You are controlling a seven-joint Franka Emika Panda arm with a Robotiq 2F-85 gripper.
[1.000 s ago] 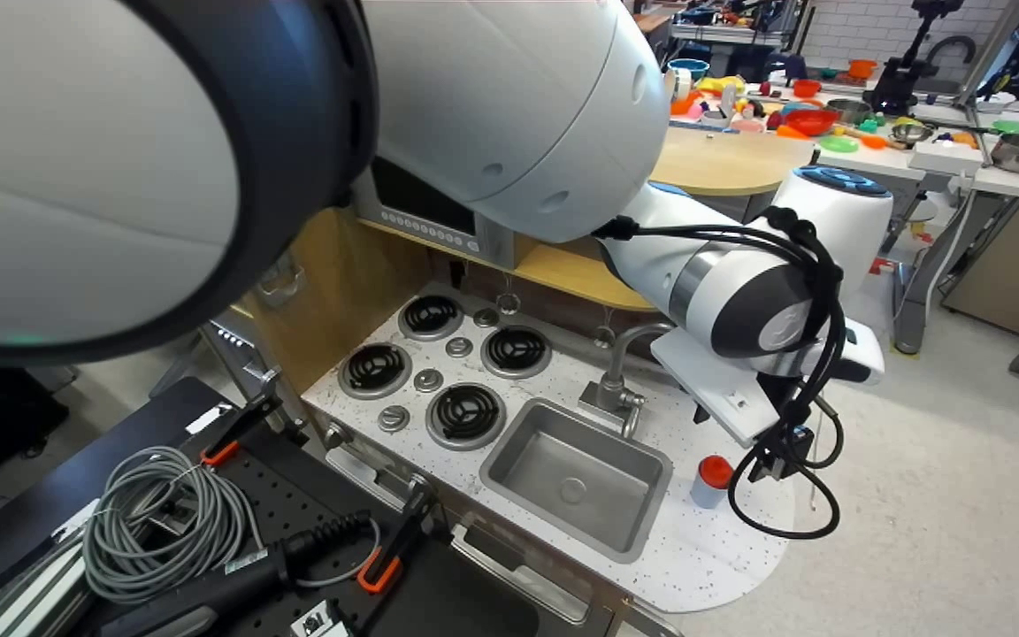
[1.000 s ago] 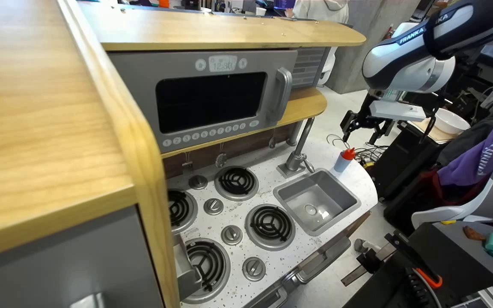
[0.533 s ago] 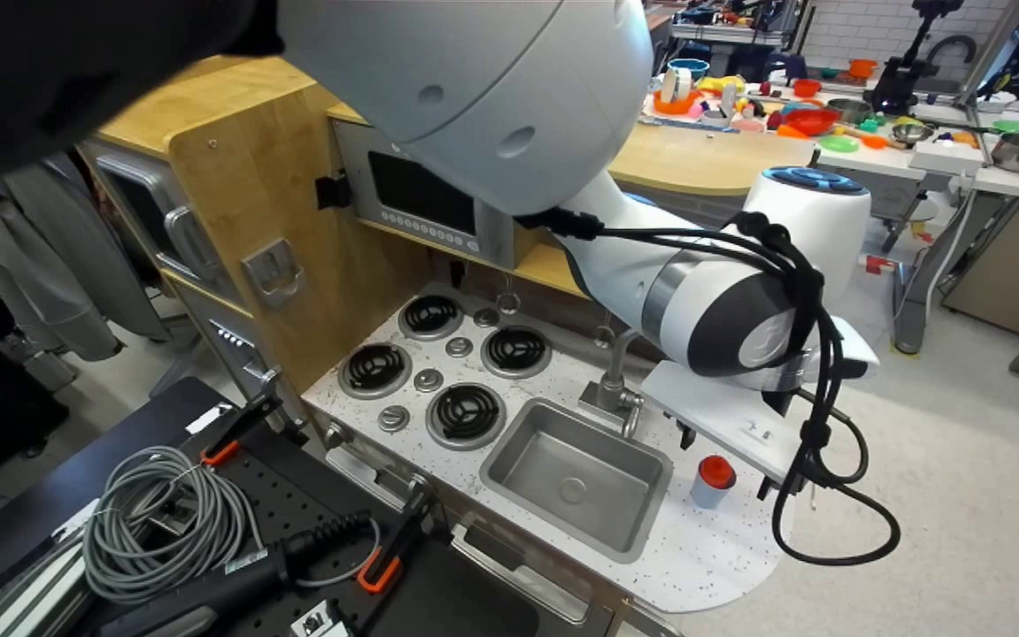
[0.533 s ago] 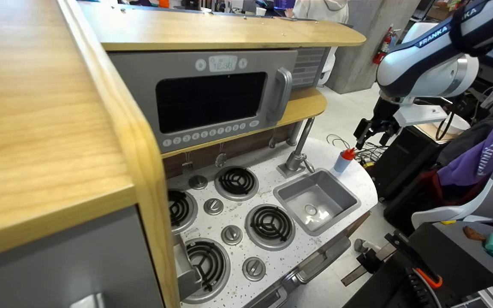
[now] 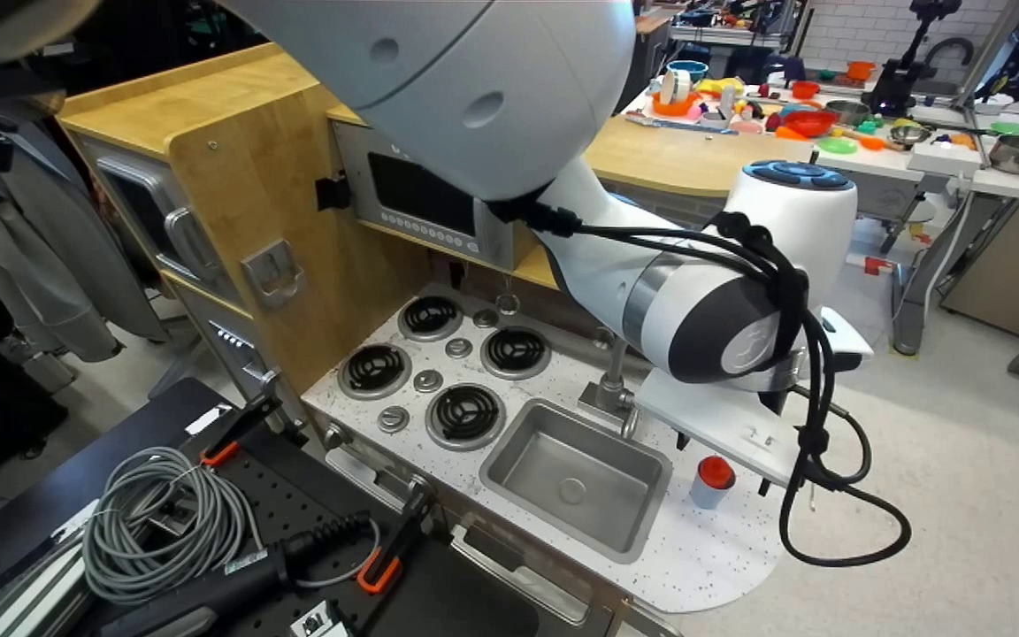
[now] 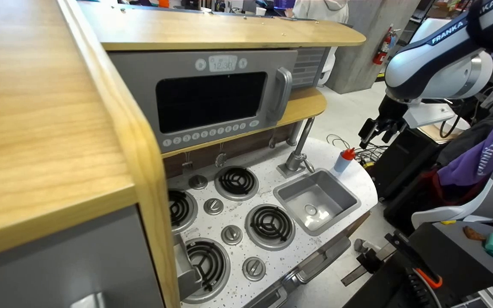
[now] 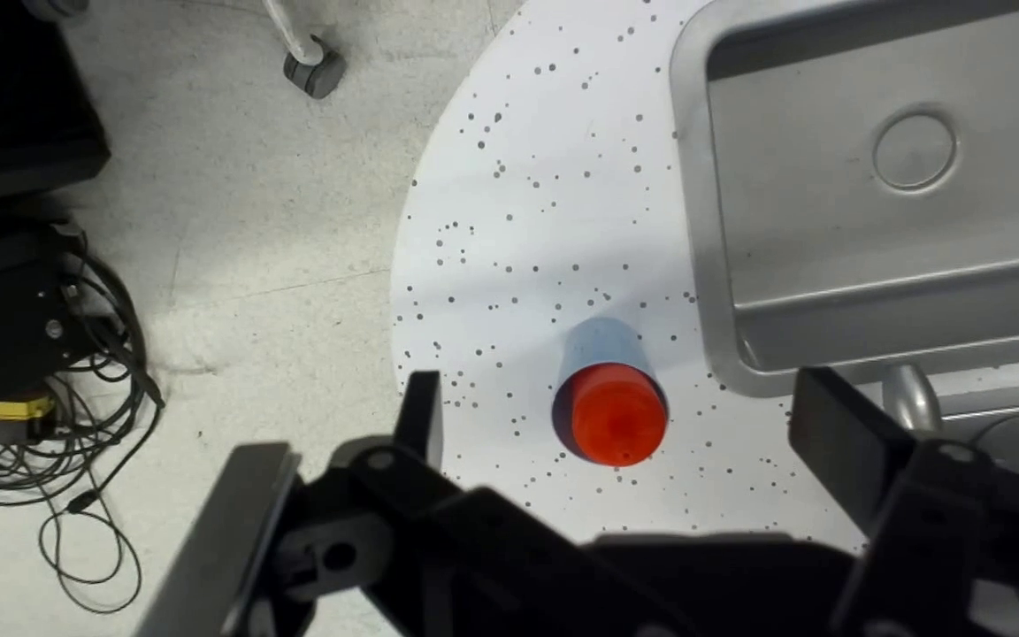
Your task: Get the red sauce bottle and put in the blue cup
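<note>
The red sauce bottle (image 5: 716, 471) stands inside the light-blue cup (image 5: 706, 496) on the white speckled counter, right of the sink. Both also show in an exterior view, the red top (image 6: 348, 153) poking above the cup (image 6: 341, 164). In the wrist view the red bottle (image 7: 619, 419) sits inside the cup's rim, against one side, with the cup's pale blue wall (image 7: 602, 341) behind it. My gripper (image 7: 620, 398) is open and empty. Its fingers are wide apart on either side of the bottle in that view. In an exterior view the gripper (image 6: 375, 140) hangs above the counter, apart from the cup.
The grey sink basin (image 5: 580, 482) lies beside the cup, with the faucet (image 5: 613, 380) behind it. Stove burners (image 5: 465, 414) are farther along. A wooden shelf (image 6: 304, 105) and microwave (image 6: 212, 102) rise at the back. The counter's rounded edge (image 7: 403, 257) is close to the cup.
My arm has swung and my gripper has moved, in an exterior view rightward and slightly down, and turned a little. It stays open. The cup and bottle have not moved.
</note>
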